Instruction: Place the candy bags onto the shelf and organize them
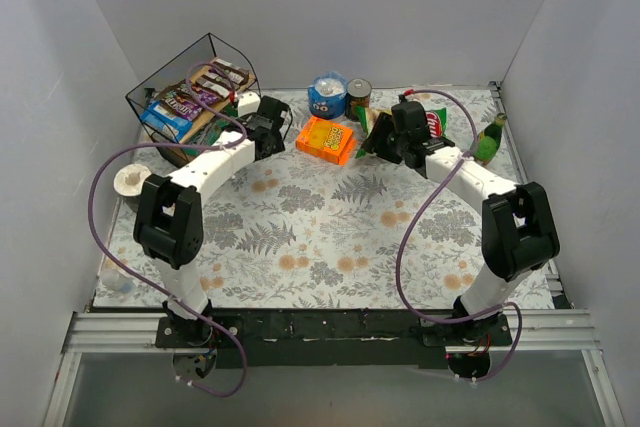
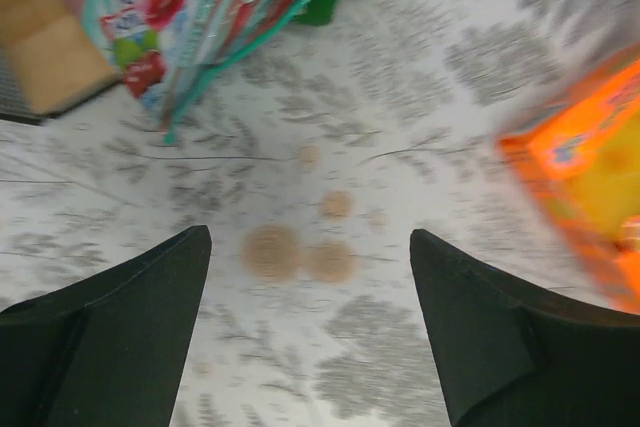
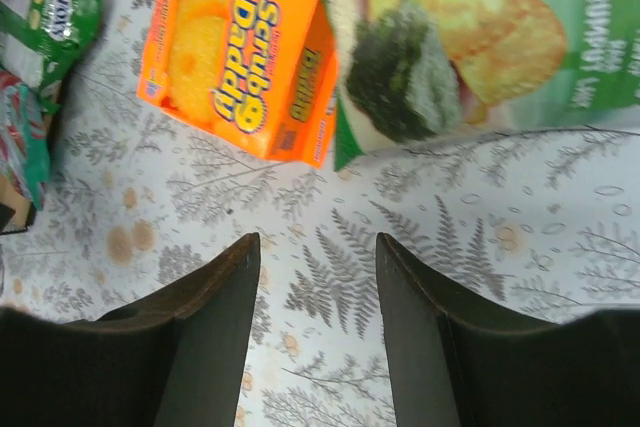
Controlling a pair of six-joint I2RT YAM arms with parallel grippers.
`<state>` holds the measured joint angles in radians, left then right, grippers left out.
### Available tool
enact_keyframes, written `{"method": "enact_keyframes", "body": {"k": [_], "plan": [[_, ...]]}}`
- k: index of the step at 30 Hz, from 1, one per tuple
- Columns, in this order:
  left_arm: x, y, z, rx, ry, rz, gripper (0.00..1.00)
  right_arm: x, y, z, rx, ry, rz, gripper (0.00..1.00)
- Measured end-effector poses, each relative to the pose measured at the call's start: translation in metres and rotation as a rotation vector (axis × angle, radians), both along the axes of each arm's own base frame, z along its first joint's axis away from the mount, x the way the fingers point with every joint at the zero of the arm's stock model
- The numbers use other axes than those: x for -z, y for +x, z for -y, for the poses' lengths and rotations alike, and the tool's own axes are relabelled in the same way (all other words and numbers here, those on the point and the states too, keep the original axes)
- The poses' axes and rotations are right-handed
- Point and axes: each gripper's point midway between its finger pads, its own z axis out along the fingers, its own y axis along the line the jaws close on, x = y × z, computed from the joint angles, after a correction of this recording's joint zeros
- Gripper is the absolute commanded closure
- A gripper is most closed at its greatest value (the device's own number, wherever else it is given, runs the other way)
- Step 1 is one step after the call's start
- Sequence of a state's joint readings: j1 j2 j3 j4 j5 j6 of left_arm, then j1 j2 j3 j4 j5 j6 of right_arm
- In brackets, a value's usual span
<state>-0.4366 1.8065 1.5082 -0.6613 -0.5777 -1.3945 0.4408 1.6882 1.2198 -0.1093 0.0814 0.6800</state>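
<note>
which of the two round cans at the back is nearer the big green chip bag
The dark can with the brownish lid, on the right; the blue-and-white can stands left of it, farther from the green chip bag.

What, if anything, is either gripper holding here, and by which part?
Nothing is held. The left gripper and right gripper both stand open, with only the tablecloth showing in their gaps.
</note>
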Motion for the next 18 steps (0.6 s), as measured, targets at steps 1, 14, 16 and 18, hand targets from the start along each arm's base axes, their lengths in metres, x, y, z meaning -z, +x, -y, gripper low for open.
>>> {"method": "enact_keyframes", "body": {"k": [1, 14, 16, 18], "plan": [[0.01, -0.006, -0.008, 0.026, 0.078, -0.038, 0.21, 0.004, -0.003, 0.006, -0.001, -0.002, -0.012, 0.44], [0.014, 0.006, -0.065, 0.345, 0.689, -0.119, 0.21, 0.037, -0.03, 0.02, -0.073, 0.002, -0.119, 0.48], [0.01, 0.016, -0.063, 0.385, 0.705, -0.094, 0.4, 0.039, -0.032, 0.02, -0.079, 0.002, -0.126, 0.48], [0.008, 0.025, -0.063, 0.418, 0.718, -0.074, 0.48, 0.041, -0.033, 0.021, -0.081, 0.003, -0.13, 0.48]]}}
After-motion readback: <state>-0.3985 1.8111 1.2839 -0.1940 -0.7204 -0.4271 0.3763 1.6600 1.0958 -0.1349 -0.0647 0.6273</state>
